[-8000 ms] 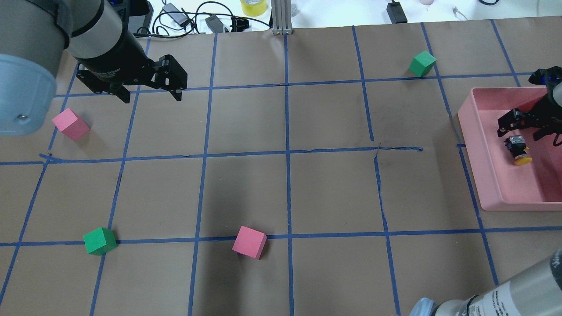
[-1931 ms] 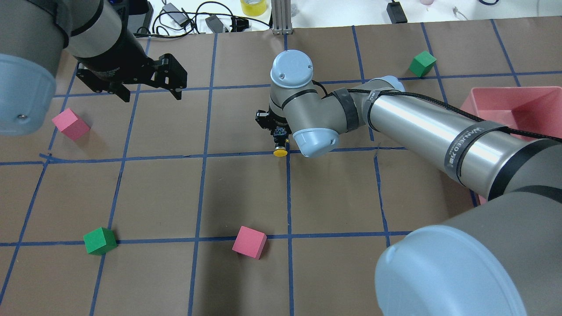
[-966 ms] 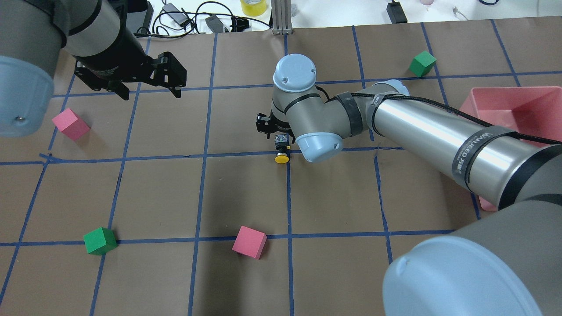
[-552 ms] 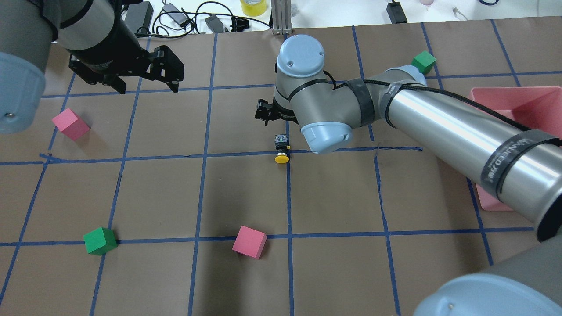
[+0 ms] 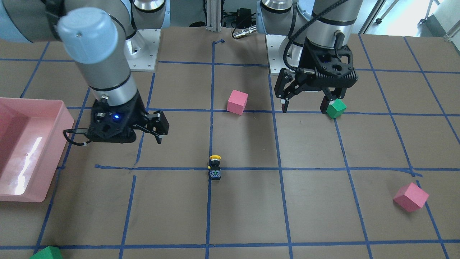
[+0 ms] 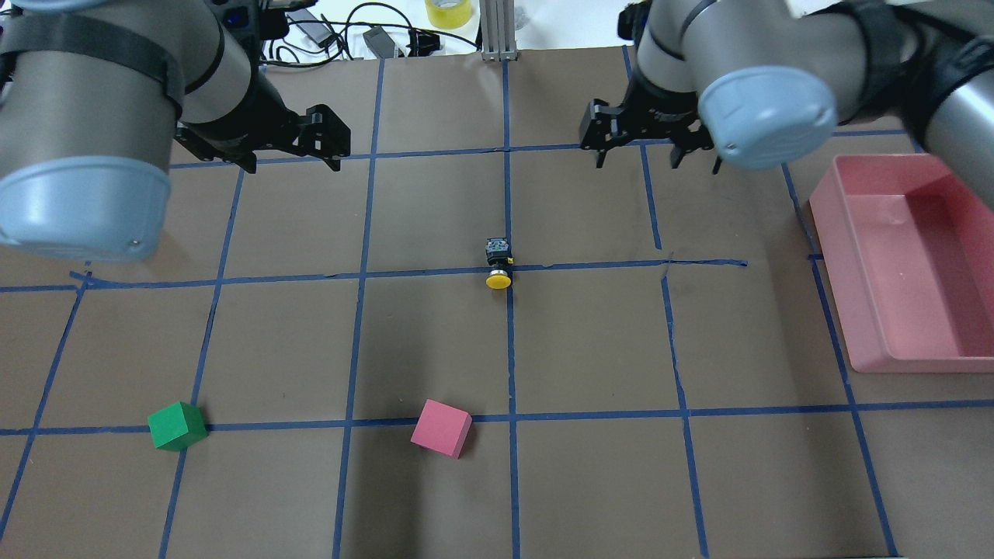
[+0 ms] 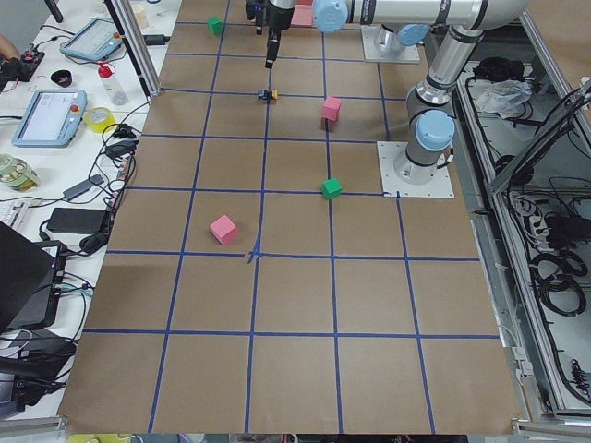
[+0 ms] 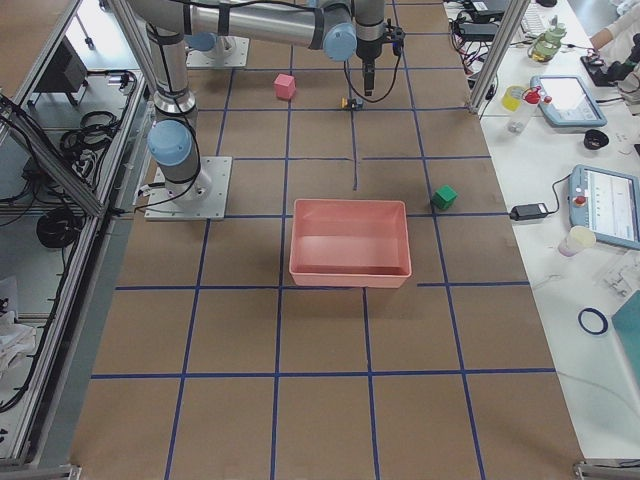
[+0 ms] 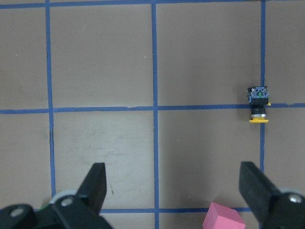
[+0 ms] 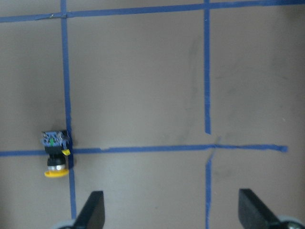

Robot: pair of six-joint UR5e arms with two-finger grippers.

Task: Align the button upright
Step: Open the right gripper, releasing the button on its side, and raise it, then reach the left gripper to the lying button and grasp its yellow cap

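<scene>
Well apart: button (image 6: 498,264), pink cube (image 6: 441,428)

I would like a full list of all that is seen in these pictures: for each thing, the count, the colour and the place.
button: one, yellow cap and black body, lying on its side at the tape crossing in the table's middle
pink cubes: two, pink, one near the robot at the middle, one farther out on its left
green cubes: two, green, one near the robot on its left, one far out on its right
tray: one, pink, well in from the table's edges, on the robot's right
table: one, brown with a blue tape grid
tape roll: one, yellow, beyond the table's far edge
left gripper: one, black, open, above the table's left side
right gripper: one, black, open, above the right side
</scene>
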